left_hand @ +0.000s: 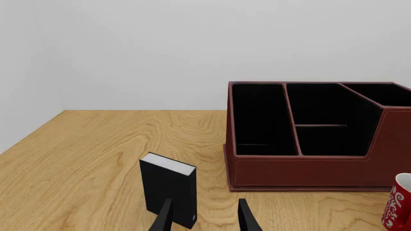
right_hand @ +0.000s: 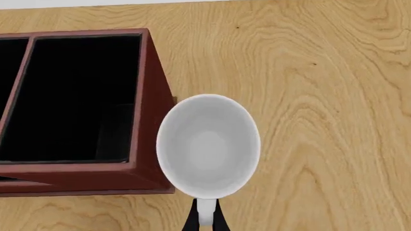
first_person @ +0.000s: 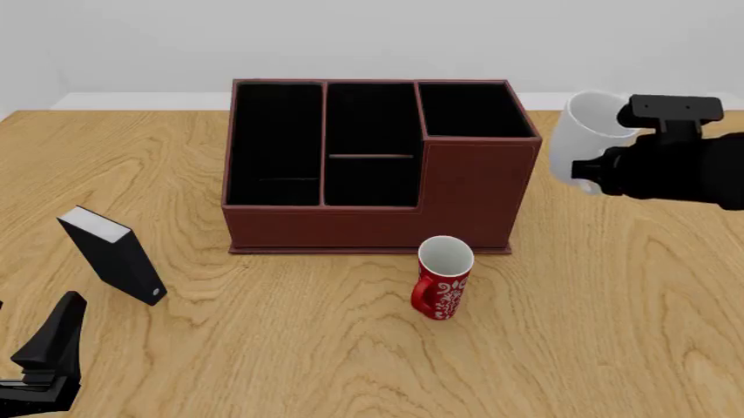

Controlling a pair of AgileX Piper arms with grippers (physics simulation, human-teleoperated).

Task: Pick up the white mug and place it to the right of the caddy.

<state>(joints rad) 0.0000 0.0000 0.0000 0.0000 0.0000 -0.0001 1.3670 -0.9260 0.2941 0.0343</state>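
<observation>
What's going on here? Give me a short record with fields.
held item: white mug, gripped by the right tool at its handle, raised beside the caddy's right end
caddy: dark red-brown, compartments look empty
red mug: upright in front of the caddy
black box: stands left of the caddy
left tool: open, holding nothing

red mug [first_person: 443, 290] with white patterning that may be script, not legible, no other readable text
</observation>
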